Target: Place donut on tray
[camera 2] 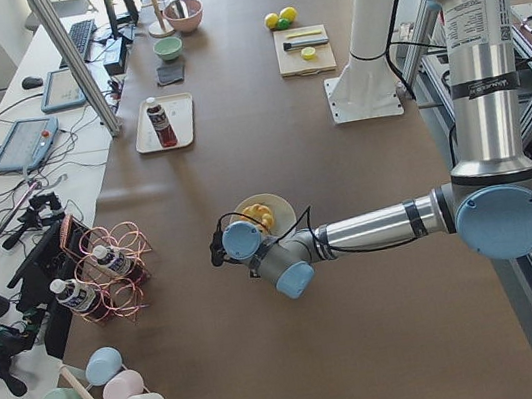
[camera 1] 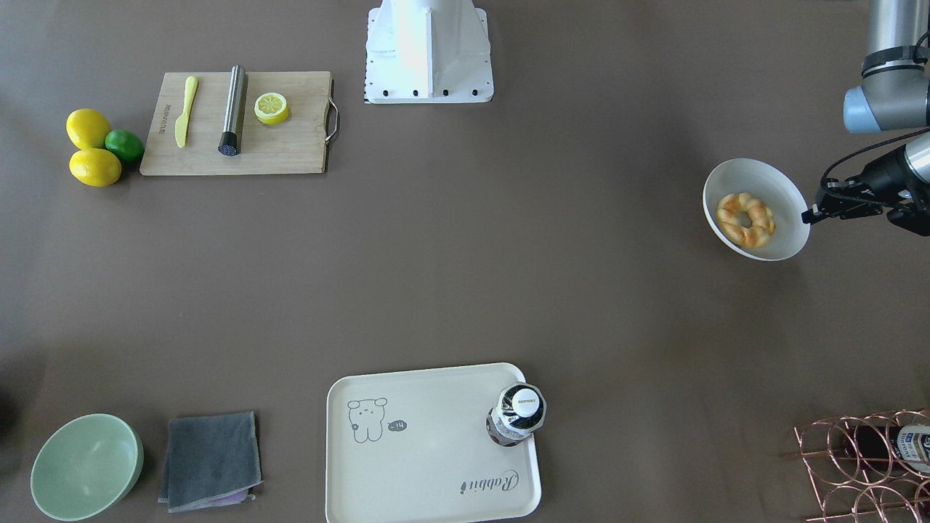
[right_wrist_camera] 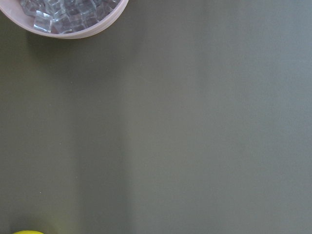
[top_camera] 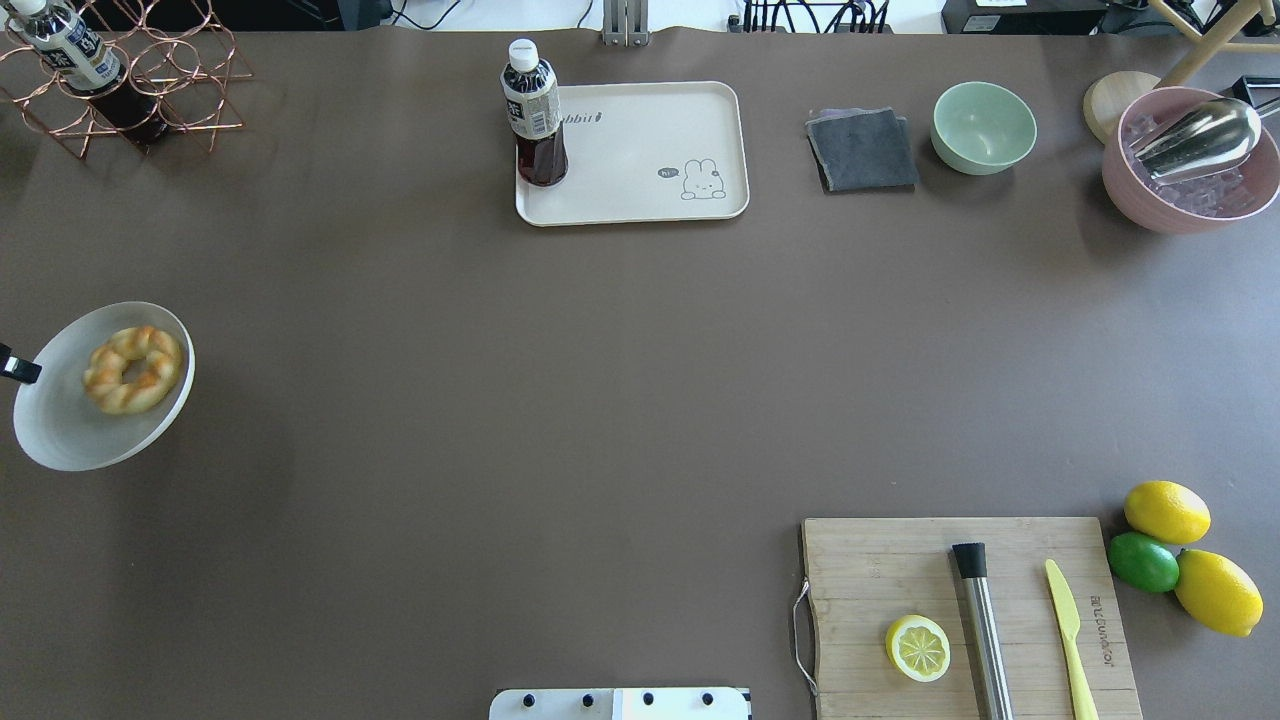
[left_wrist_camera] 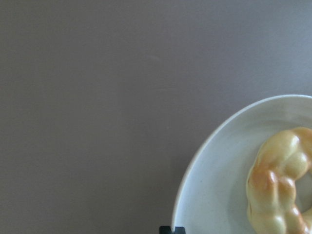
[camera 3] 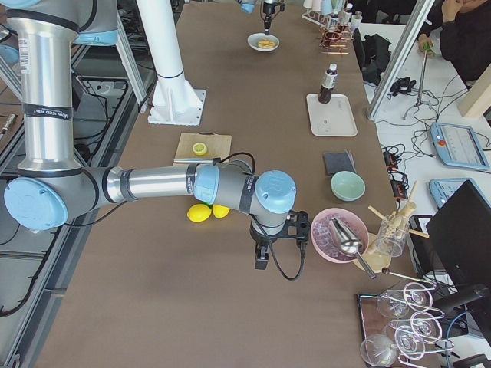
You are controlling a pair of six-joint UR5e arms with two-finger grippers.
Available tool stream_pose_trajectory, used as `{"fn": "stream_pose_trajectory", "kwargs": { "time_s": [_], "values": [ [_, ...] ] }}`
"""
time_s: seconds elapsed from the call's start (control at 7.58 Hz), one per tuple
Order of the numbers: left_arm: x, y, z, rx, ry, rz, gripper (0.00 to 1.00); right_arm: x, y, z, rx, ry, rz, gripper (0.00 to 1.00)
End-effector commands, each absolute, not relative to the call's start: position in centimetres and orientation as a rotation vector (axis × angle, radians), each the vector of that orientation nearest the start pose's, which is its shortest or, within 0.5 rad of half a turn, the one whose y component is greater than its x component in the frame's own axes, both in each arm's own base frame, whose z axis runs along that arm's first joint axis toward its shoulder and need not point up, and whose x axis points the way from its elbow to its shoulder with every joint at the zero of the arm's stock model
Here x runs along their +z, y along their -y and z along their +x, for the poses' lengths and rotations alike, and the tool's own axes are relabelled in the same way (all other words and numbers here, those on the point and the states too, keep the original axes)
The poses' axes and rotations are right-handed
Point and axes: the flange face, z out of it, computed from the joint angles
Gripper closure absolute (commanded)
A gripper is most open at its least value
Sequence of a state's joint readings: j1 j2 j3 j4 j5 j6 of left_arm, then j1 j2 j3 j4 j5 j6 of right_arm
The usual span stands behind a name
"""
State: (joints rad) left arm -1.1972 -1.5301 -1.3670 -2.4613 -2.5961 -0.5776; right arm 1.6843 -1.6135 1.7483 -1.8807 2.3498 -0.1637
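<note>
The donut (top_camera: 132,368) lies in a round white plate (top_camera: 60,430) at the table's left end; it also shows in the front view (camera 1: 745,219) and the left wrist view (left_wrist_camera: 278,185). My left gripper (camera 1: 809,215) is shut on the plate's rim, and the plate looks tilted. The cream tray (top_camera: 640,190) with the rabbit drawing lies at the far middle of the table (camera 1: 436,457), well away from the plate. My right gripper (camera 3: 261,263) points down near the pink bowl; it is open.
A dark drink bottle (top_camera: 535,110) stands on the tray's left corner. Grey cloth (top_camera: 862,150), green bowl (top_camera: 984,127) and pink ice bowl (top_camera: 1190,170) stand far right. A wire rack (top_camera: 120,80) is far left. A cutting board (top_camera: 960,620) with lemon half is near right.
</note>
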Motion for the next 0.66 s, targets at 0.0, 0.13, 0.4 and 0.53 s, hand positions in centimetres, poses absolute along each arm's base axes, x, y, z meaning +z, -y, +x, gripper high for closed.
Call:
{"fn": "stream_pose_trajectory", "kwargs": {
  "time_s": [0.0, 0.13, 0.4, 0.53],
  "values": [
    [58.7, 47.2, 12.7, 0.049, -1.212, 0.056, 1.00, 61.8, 44.7, 11.4, 0.021, 0.795, -0.052, 0.00],
    [55.0, 49.1, 14.0, 0.030, -1.203, 0.026, 1.00, 61.8, 44.7, 11.4, 0.025, 0.796, -0.052, 0.00],
    [45.1, 52.2, 18.3, -0.023, -1.089, 0.033, 1.00, 61.1, 45.4, 10.9, 0.010, 0.819, -0.028, 0.00],
    [38.5, 52.2, 21.1, -0.045, -1.076, 0.024, 1.00, 60.7, 45.9, 10.2, -0.018, 0.830, 0.008, 0.00]
  ]
}}
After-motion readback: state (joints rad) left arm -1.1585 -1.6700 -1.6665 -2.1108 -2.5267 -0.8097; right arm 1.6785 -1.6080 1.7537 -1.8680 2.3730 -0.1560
